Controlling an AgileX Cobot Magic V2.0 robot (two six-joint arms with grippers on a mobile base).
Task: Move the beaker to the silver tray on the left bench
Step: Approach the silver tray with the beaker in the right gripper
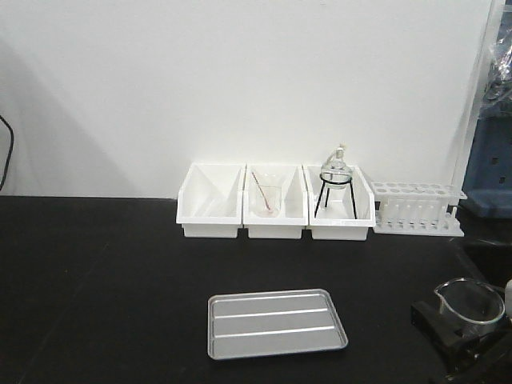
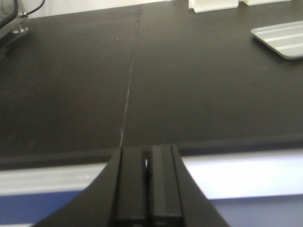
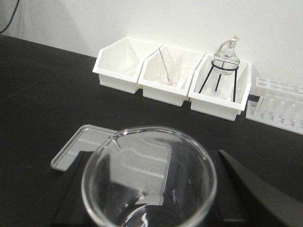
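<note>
The beaker (image 3: 149,177), clear glass with a pour spout, sits gripped between the right pincer's (image 3: 151,156) fingers, base cut off; left pincer (image 2: 147,152) closed.

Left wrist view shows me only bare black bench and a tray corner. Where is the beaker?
Observer: The right claw grips the beaker, to the right of the tray.
Operator: Anything on the tray?
Observer: No, the silver tray lies bare, in front of three white bins.
Operator: Is the beaker filled?
Observer: In the right wrist view it looks empty.
</note>
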